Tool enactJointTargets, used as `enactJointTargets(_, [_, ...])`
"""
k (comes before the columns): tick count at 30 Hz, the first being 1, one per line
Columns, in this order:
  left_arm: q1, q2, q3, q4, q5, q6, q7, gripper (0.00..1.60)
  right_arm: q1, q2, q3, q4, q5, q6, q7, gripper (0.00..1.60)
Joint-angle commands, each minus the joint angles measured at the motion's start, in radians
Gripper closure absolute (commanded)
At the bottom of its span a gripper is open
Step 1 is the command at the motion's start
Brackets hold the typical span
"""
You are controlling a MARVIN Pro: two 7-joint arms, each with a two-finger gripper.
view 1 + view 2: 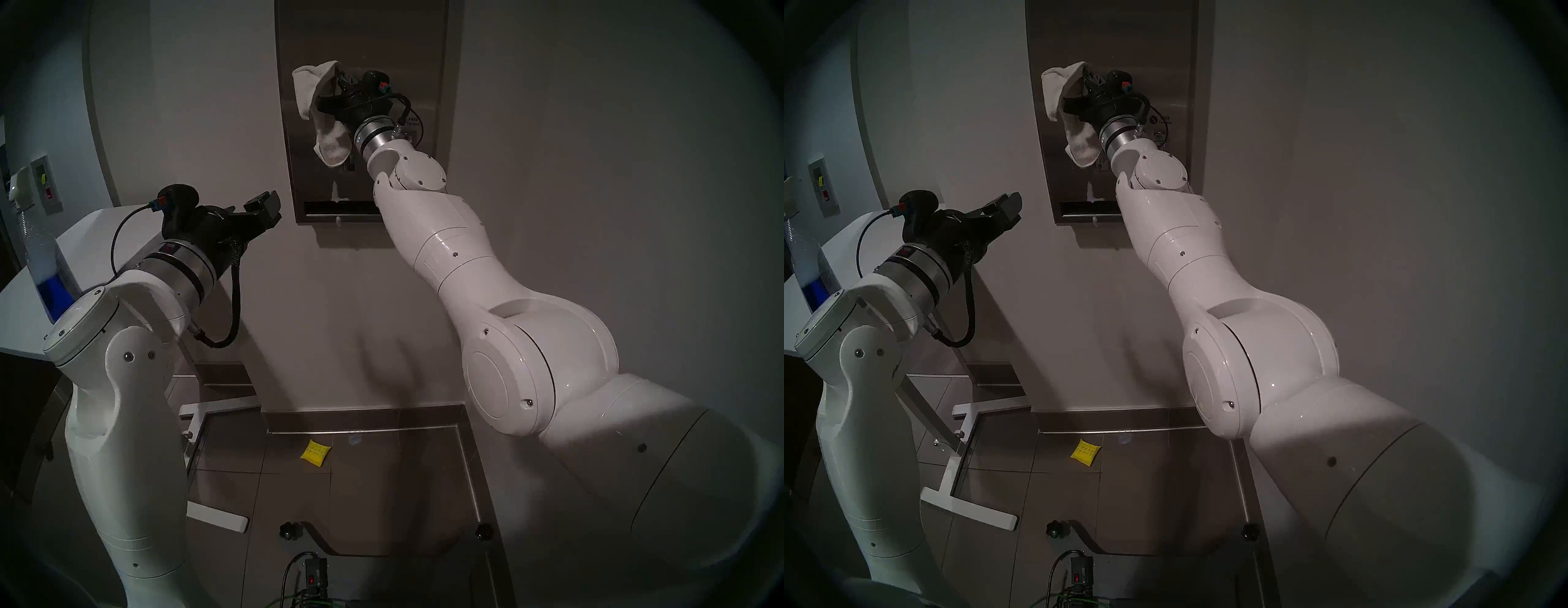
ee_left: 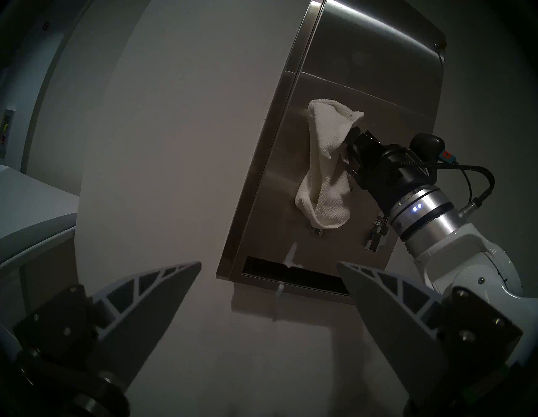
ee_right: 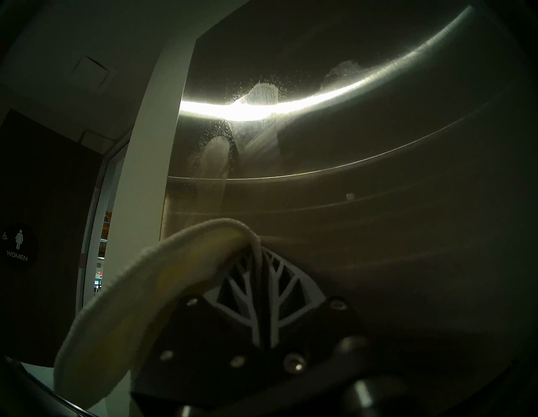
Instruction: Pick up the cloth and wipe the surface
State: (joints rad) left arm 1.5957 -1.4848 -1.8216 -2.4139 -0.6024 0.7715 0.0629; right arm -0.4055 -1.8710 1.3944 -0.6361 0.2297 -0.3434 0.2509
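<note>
Right arm is up at the wall, and the right gripper [image 2: 350,154] has its fingers clamped together on the cloth [image 2: 323,169], a cream-white terry rag that drapes down from the fingertips and lies against the stainless-steel dispenser front [image 2: 343,72]. In the right wrist view the two ribbed fingers sit side by side with a fold of the rag arching over them. The steel panel above them carries pale, speckled smears [image 3: 263,93] beneath a bright band of reflected light (whether they are wet or dry, I cannot tell).

Lower on the panel, two small levers [image 2: 375,236] stick out below the rag, and under them runs the dark slot [image 2: 294,272] with a white scrap poking out of it.

The left gripper [image 2: 269,269] is held level, well apart from the panel, fingers spread wide with nothing between them.

Around the room: a plain pale wall, dark floor tiles with a small yellow quilted pad [image 1: 315,449] lying on them near the baseboard, a white table [image 1: 25,297] at the left with a clear bottle [image 1: 40,259] of blue liquid, and a dark door sign reading WOMEN [image 3: 17,247].
</note>
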Motion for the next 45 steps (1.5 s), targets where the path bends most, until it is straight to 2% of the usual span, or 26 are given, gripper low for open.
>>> enactJointTargets(1, [-0.025,0.003,0.001,-0.03,-0.002,-0.008,-0.003,0.0,-0.036,0.019,-0.018,0.035,-0.091,-0.013,-0.115,1.6])
enactJointTargets(6, [-0.024,0.003,0.0,-0.029,-0.002,-0.008,-0.004,0.0,-0.104,0.003,-0.033,0.001,-0.141,-0.064,-0.16,1.6])
enactJointTargets(8, [-0.023,0.004,0.0,-0.029,-0.002,-0.008,-0.004,0.0,-0.131,-0.01,-0.04,-0.013,-0.159,-0.083,-0.202,1.6])
enactJointTargets(9, [-0.023,0.004,0.0,-0.028,-0.002,-0.008,-0.004,0.0,-0.136,-0.018,-0.029,-0.007,-0.152,-0.09,-0.193,1.6])
enactJointTargets(12, [-0.023,0.004,0.0,-0.028,-0.002,-0.008,-0.004,0.0,-0.187,-0.041,-0.049,-0.036,-0.175,-0.119,-0.247,1.6])
enactJointTargets(13, [-0.023,0.004,0.0,-0.028,-0.002,-0.008,-0.004,0.0,-0.177,-0.045,-0.052,-0.02,-0.18,-0.13,-0.239,1.6])
enactJointTargets(19, [-0.023,0.004,0.0,-0.028,-0.003,-0.007,-0.004,0.0,-0.268,-0.076,-0.073,-0.108,-0.244,-0.206,-0.342,1.6])
enactJointTargets(25, [-0.024,0.005,0.0,-0.029,-0.003,-0.007,-0.004,0.0,-0.345,-0.094,-0.083,-0.175,-0.311,-0.235,-0.45,1.6])
enactJointTargets(31, [-0.024,0.005,0.0,-0.029,-0.003,-0.007,-0.004,0.0,-0.33,-0.099,-0.081,-0.242,-0.39,-0.247,-0.558,1.6])
enactJointTargets(35, [-0.023,0.005,0.0,-0.028,-0.003,-0.007,-0.004,0.0,-0.271,-0.106,-0.075,-0.257,-0.41,-0.234,-0.622,1.6])
enactJointTargets(45, [-0.023,0.005,0.0,-0.028,-0.004,-0.007,-0.004,0.0,-0.201,-0.116,-0.093,-0.323,-0.485,-0.175,-0.661,1.6])
